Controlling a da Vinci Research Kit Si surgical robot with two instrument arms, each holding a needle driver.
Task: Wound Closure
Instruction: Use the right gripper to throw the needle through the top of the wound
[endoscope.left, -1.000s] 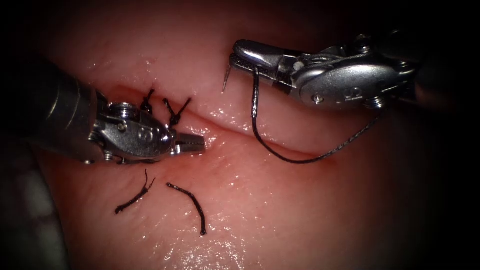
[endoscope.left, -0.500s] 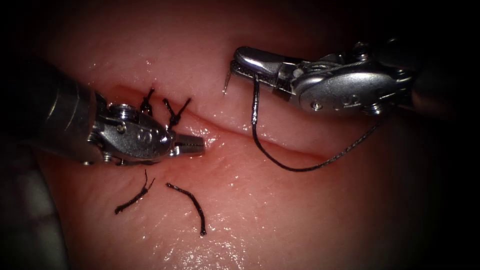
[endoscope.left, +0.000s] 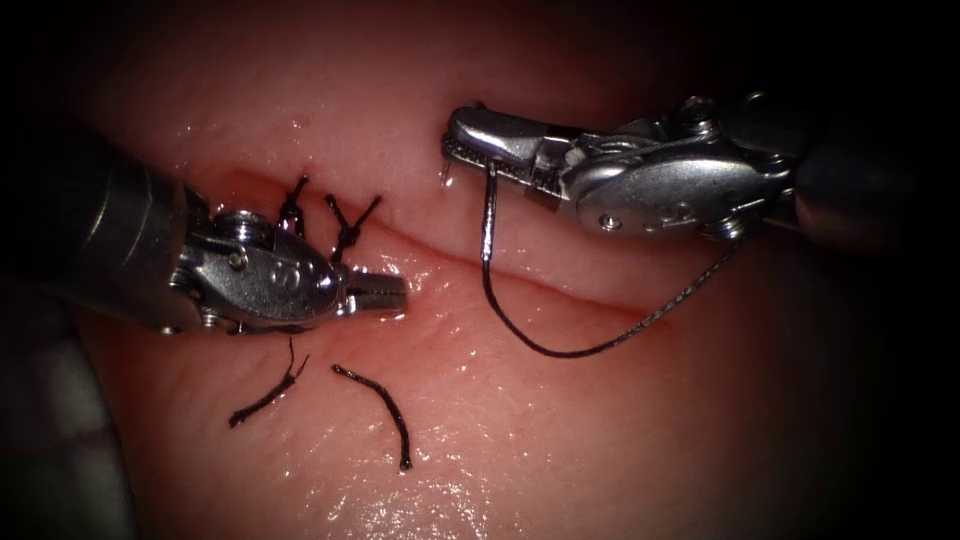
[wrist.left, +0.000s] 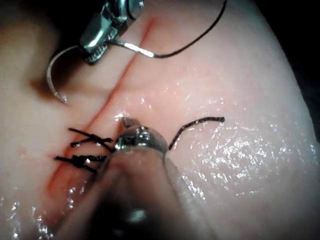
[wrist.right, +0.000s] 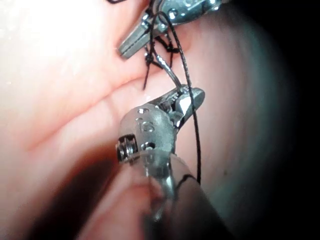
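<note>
Endoscope: the right tool (endoscope.left: 455, 140) is clamped on the needle (endoscope.left: 444, 176) near its thread end, above the cut (endoscope.left: 560, 292), clear of the tissue (endoscope.left: 560, 420). Thread (endoscope.left: 545, 345) hangs below it. The left tool (endoscope.left: 395, 291) is closed, empty, beside two knots (endoscope.left: 345, 235).

Left wrist: the needle (wrist.left: 52, 80) curves free beyond the left tool (wrist.left: 125, 122).

Right wrist: the right tool (wrist.right: 192, 97) grips the needle (wrist.right: 170, 72).

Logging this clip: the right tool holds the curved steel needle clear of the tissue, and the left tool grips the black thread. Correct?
Not quite: the left tool grips nothing, its jaws shut beside the black knots, per the endoscope view. The right tool does hold the curved steel needle clear of the pale pink tissue.
</note>
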